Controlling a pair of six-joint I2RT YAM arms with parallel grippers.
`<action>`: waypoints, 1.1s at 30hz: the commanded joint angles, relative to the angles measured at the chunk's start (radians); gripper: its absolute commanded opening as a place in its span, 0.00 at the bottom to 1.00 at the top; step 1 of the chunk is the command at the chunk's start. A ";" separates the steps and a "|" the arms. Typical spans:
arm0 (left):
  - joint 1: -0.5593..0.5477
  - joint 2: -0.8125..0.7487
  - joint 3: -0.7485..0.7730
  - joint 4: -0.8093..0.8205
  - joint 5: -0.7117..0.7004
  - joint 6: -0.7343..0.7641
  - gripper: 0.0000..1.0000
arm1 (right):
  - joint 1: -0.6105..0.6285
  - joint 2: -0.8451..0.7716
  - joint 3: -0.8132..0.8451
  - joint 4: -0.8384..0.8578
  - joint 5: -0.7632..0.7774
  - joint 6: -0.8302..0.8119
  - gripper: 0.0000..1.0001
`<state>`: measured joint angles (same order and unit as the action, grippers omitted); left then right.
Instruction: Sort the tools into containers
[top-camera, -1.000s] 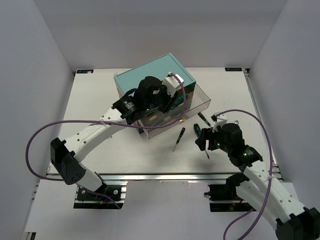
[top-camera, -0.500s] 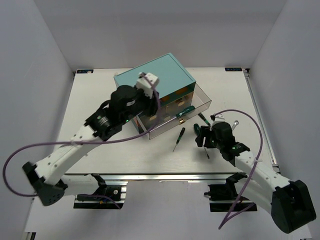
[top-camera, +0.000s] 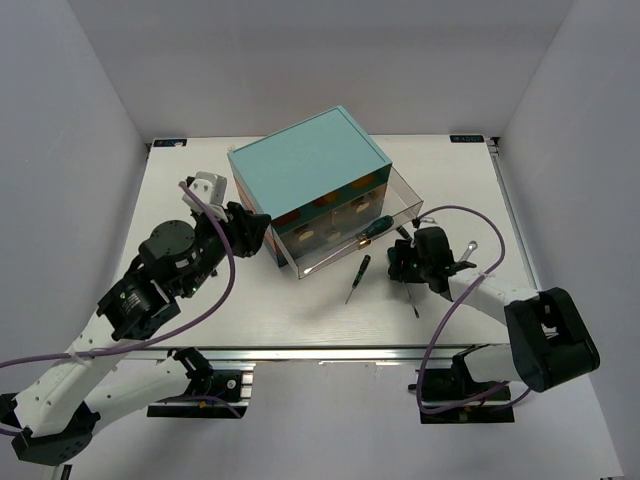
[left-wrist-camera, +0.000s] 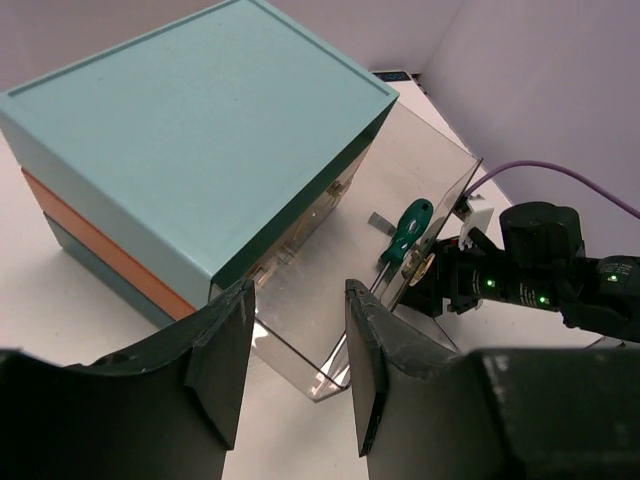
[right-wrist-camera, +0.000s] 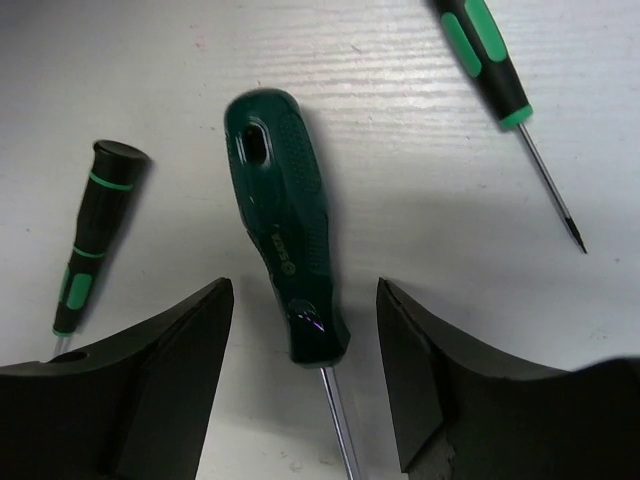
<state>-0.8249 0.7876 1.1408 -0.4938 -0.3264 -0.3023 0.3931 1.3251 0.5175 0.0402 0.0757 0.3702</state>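
The chest with the teal top stands mid-table, and one clear drawer is pulled out to the right. A bright green screwdriver lies in that drawer near its front wall. My left gripper is open and empty, back to the left of the chest. My right gripper is open low over the table, its fingers either side of a large dark green screwdriver without touching it. A small screwdriver lies to the left and another above right. A silver wrench lies right of that arm.
The small screwdriver lies on the table just in front of the open drawer's corner. White walls enclose the table on three sides. A purple cable loops over the right arm beside the drawer.
My left arm has drawn back from over the drawer to the left of the chest, leaving the bright green screwdriver in the drawer. My right gripper has moved in round the large screwdriver and narrowed.
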 joint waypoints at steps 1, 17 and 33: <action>0.000 -0.017 -0.022 -0.049 -0.054 -0.057 0.51 | -0.002 0.016 0.023 0.047 0.013 -0.004 0.64; 0.000 -0.048 -0.088 -0.031 -0.089 -0.073 0.52 | -0.098 -0.009 0.003 -0.014 -0.014 0.027 0.00; 0.000 -0.140 -0.191 0.003 -0.120 -0.179 0.53 | -0.207 -0.423 0.044 -0.221 -0.327 0.099 0.00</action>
<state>-0.8249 0.6582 0.9676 -0.4950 -0.4179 -0.4469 0.2173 0.9493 0.5179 -0.0998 -0.1974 0.4210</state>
